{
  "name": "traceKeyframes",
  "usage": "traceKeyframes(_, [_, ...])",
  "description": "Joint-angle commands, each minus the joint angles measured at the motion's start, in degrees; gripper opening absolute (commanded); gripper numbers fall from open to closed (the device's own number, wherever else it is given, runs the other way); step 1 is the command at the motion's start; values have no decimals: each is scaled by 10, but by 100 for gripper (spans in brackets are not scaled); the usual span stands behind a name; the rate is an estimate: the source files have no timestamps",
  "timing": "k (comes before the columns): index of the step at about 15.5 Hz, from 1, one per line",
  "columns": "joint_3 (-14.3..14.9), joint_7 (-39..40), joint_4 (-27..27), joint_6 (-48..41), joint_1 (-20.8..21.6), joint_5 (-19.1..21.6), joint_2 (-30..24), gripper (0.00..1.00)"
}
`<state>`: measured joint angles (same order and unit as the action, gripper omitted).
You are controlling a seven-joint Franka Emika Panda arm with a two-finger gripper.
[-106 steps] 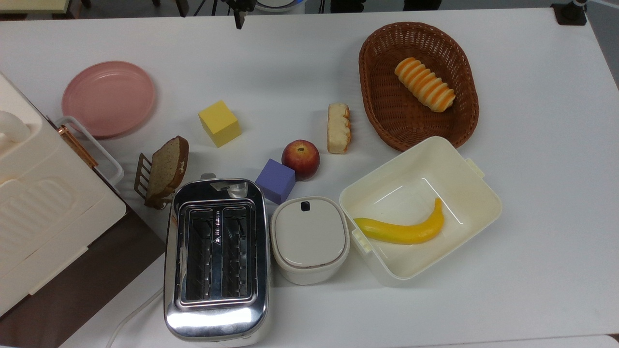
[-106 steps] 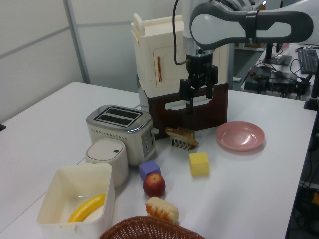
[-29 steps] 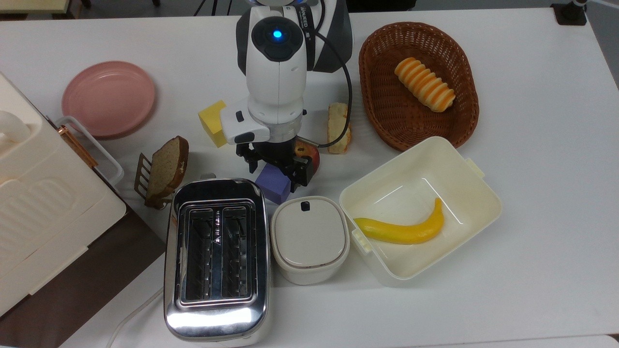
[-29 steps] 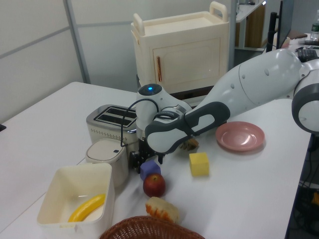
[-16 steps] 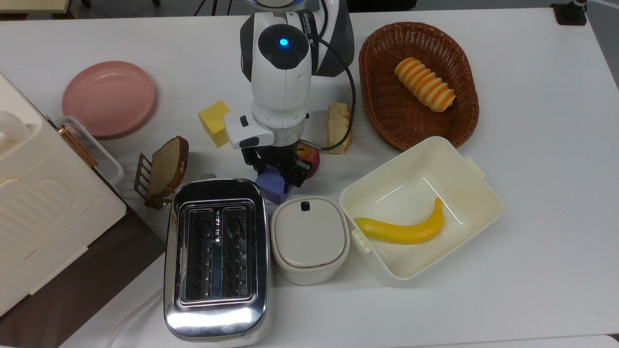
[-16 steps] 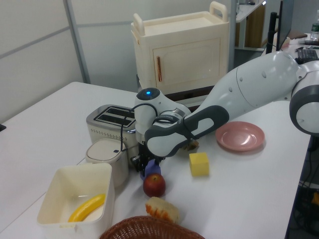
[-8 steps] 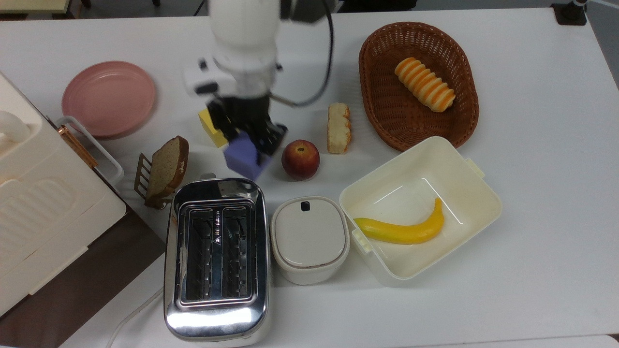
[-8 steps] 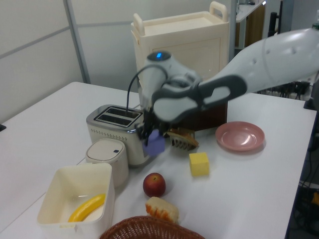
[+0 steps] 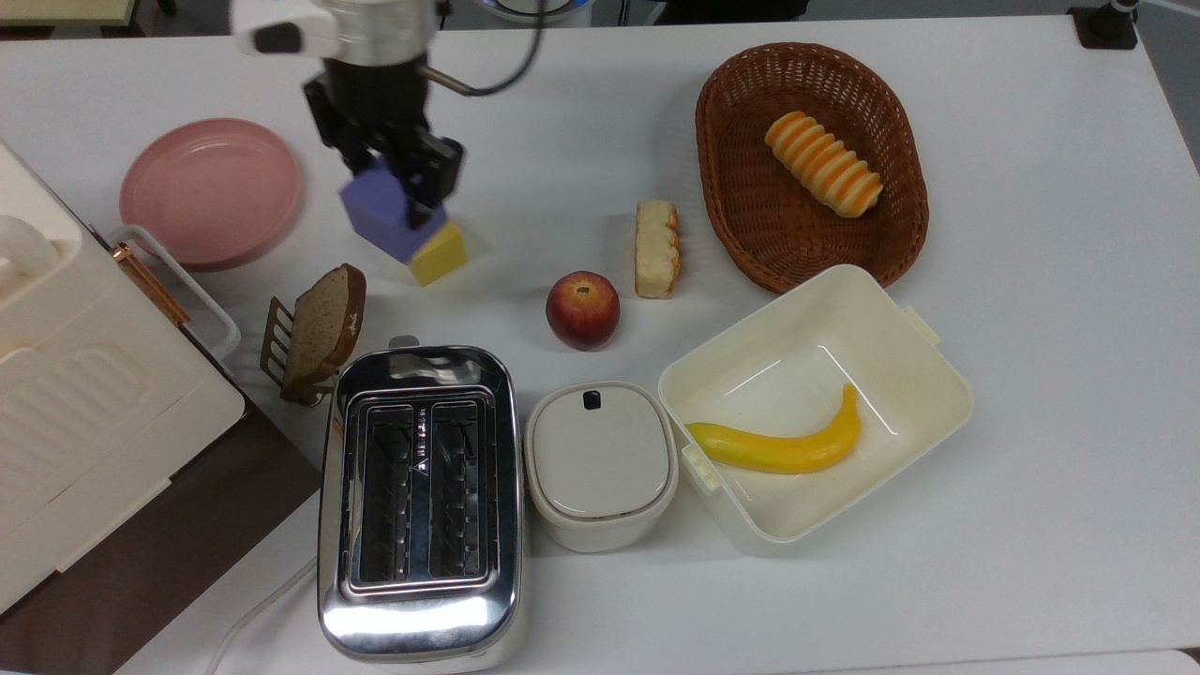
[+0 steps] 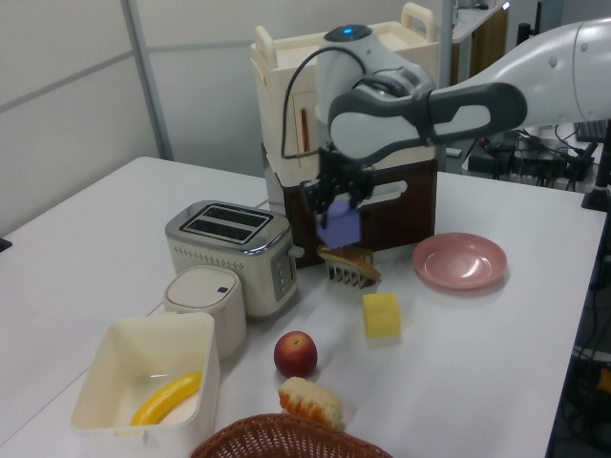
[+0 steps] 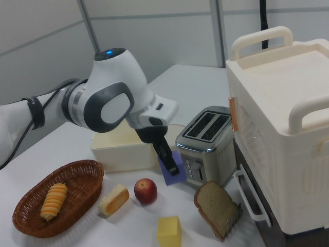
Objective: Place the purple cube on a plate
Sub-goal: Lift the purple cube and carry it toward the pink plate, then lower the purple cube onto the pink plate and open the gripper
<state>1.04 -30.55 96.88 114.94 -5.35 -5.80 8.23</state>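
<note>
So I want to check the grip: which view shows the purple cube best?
The top view: the purple cube sits only partly covered between the gripper fingers. The left view shows it small against the cabinet; the right view has a finger crossing it.

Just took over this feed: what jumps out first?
The gripper holds the purple cube in the air, above the yellow cube. The pink plate sits bare at the top view's left. A chrome toaster dominates the top view's bottom edge.

White-grey arm (image 10: 449,95), black hand (image 9: 392,173)
</note>
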Motion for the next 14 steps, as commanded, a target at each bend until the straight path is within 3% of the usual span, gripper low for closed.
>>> traceKeyframes(1, [-3,24,42,-32,-55,-5,-44,18])
traceKeyframes(3, [8,53,55,-35,-82,-5,-52,18])
traceKeyframes(9, [62,161,99,2,-103,-11,-50,18])
traceKeyframes(14, [72,182,129,67,-127,-13,-45,18])
